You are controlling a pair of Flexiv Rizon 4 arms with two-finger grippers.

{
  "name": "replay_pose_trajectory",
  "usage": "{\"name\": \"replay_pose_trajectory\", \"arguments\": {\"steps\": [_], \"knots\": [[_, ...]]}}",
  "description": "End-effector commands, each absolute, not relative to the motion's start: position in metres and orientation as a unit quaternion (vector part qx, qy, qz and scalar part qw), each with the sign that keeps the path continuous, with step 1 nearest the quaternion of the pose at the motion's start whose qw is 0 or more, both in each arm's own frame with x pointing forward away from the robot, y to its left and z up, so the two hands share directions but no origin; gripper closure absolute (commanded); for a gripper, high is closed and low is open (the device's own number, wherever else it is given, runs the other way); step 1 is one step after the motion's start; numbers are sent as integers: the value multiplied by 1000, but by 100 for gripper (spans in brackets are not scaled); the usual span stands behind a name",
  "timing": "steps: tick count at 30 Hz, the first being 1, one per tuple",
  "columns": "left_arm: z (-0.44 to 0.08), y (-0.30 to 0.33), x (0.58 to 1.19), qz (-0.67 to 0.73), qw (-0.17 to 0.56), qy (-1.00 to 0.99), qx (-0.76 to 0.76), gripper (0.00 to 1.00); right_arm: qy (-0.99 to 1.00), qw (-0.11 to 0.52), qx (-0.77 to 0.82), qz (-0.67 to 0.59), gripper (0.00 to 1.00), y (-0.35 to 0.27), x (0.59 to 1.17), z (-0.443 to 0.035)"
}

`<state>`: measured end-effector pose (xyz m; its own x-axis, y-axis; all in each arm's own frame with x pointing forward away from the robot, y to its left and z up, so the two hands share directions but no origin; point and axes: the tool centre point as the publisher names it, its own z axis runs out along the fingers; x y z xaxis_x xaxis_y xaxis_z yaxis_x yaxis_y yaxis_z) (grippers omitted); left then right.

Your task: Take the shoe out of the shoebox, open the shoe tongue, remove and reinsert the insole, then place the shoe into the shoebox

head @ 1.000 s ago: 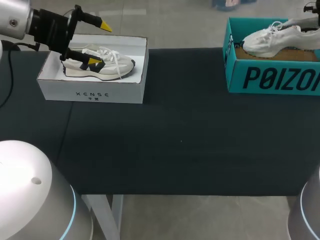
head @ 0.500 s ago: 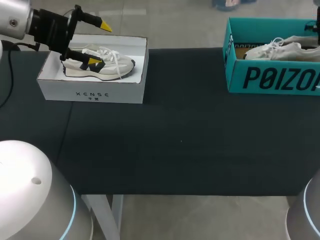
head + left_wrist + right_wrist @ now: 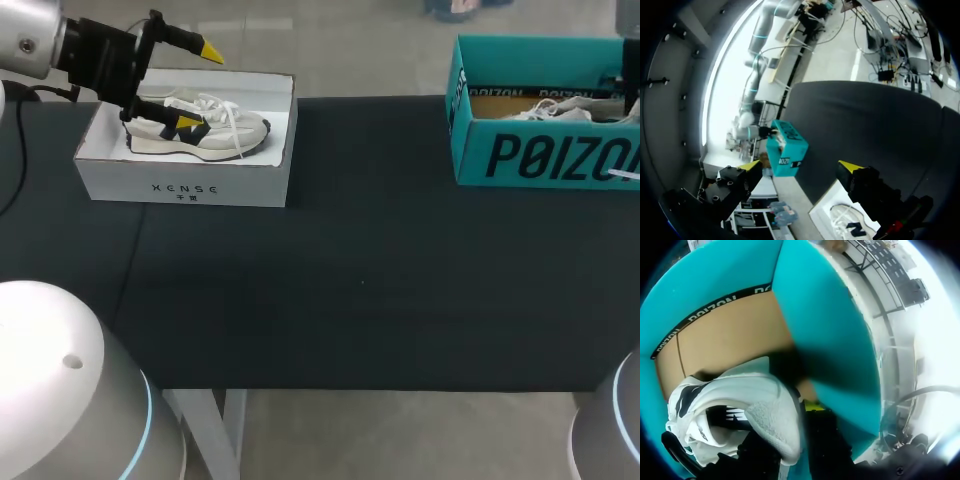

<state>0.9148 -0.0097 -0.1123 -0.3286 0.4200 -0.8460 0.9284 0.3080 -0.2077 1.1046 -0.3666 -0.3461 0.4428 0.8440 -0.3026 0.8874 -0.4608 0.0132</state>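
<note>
Right gripper (image 3: 790, 432) pinches the white shoe (image 3: 735, 400), likely light and pliable, by its firmer heel collar inside the teal shoebox (image 3: 830, 325) at the far right corner of the table (image 3: 360, 280).

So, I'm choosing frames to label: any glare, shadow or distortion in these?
Head view: even light, no glare. Left wrist view: white glare beyond the left gripper, fisheye curving the table. Right wrist view: glare past the teal shoebox wall, dark shadow beside the white shoe.

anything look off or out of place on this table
Nothing stands out: the beige shoe lies flat in the white box, and the white shoe sits inside the teal box; neither box looks crushed or tipped.
</note>
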Motion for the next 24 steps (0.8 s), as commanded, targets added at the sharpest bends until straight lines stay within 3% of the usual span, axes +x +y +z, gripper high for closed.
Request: {"name": "replay_pose_trajectory", "arguments": {"steps": [1,2,4,5,24], "knots": [[-112,-10,914,-363,349,730,463,0,512,73,844,-137,100,-367,1111,-356],[-112,-10,914,-363,349,730,463,0,512,72,844,-141,95,-366,1111,-356],[-112,-10,914,-363,349,730,463,0,508,54,848,-137,51,-368,1109,-356],[-112,-10,914,-363,349,730,463,0,507,52,849,-136,0,-370,1109,-354],[-112,-10,914,-363,349,730,463,0,617,109,777,-61,0,-298,1066,-245]]}}
